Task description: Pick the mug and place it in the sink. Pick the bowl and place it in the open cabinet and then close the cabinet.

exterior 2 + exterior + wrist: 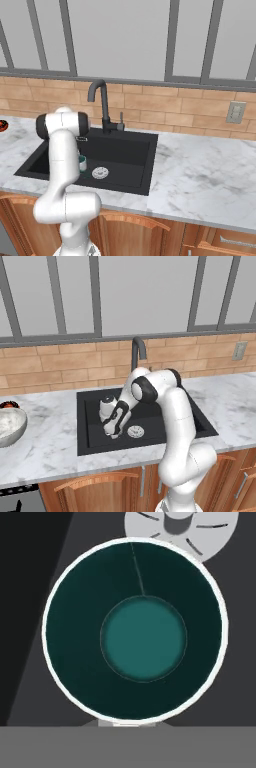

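Down in the sink (95, 401), the gripper (111, 432) sits low over the black basin floor with its jaws drawn fully together; in the hand view the mug (135, 629) lies directly below the camera, its white rim a full ring around the dark teal inside, and the grip looks to be on that rim at the near edge, though the fingertips themselves are hidden. From the right base view a sliver of the mug's teal and white shows just right of the arm's white forearm, standing upright on or just above the basin floor; I cannot tell whether it touches. The round silver drain (135, 431) lies just beside the mug, and in the hand view part of it peeks past the mug's far edge. The tall black faucet (101, 106) rises at the back of the sink, against the brick backsplash (165, 111). Off on the marble counter (50, 446) to the left, well apart from the sink, the speckled grey-white bowl (11, 426) stands at the edge of the left base view, with a small dark dish (9, 405) of red contents just behind it. Low wooden doors (135, 232) with arched panels run beneath the counter
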